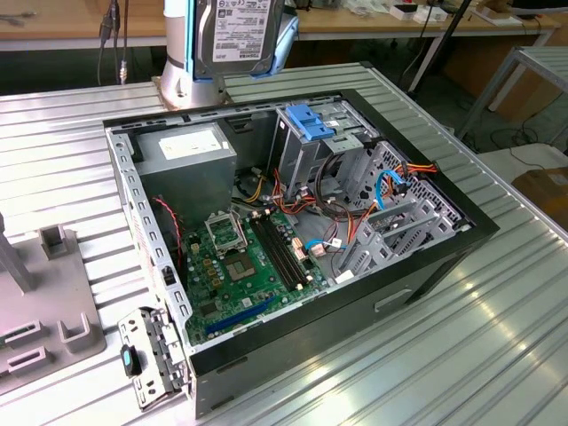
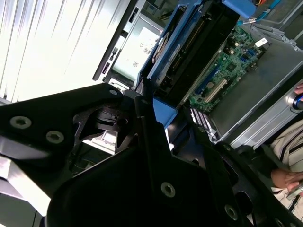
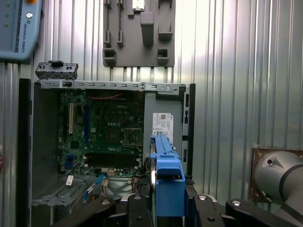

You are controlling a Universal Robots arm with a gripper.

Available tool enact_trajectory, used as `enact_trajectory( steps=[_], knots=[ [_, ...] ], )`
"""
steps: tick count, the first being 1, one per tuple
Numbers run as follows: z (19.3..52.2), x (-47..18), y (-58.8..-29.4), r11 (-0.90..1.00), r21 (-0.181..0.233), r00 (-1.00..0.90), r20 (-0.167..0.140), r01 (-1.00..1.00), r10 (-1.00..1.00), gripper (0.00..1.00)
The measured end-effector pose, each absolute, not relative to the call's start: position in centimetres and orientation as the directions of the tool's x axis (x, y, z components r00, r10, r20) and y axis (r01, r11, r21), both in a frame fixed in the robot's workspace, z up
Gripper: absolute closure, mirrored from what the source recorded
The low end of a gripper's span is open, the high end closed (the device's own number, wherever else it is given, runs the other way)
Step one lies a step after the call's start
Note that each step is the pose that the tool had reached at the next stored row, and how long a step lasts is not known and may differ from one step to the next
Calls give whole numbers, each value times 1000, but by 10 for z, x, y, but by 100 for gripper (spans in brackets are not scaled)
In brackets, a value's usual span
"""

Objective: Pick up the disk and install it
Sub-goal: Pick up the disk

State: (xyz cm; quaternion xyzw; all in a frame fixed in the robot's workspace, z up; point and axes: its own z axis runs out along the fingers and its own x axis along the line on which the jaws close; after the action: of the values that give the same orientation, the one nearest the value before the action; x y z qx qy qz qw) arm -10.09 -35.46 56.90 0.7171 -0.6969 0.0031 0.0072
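First wrist view is showing the gripper (image 3: 168,208) squeezing the disk (image 3: 167,175) by its blue rail, with a black finger (image 3: 142,213) pressing on each side and the disk standing on its edge. In the exterior view the disk (image 1: 232,31) is hanging in the air above the far edge of the open computer case (image 1: 426,266), close to the arm's base (image 1: 188,75). The case is lying on its side in the middle of the ribbed metal table (image 1: 497,355), and a grey holder plate (image 1: 44,311) is sitting at the table's edge on the exterior view's left.
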Motion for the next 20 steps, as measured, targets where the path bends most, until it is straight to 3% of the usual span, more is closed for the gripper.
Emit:
enact_trajectory(
  steps=[6,20],
  knots=[
    [564,-102,-375,-44,-10,44,14,-999,-999,64],
    [563,-66,-382,-45,-7,44,17,-999,-999,64]
  ],
)
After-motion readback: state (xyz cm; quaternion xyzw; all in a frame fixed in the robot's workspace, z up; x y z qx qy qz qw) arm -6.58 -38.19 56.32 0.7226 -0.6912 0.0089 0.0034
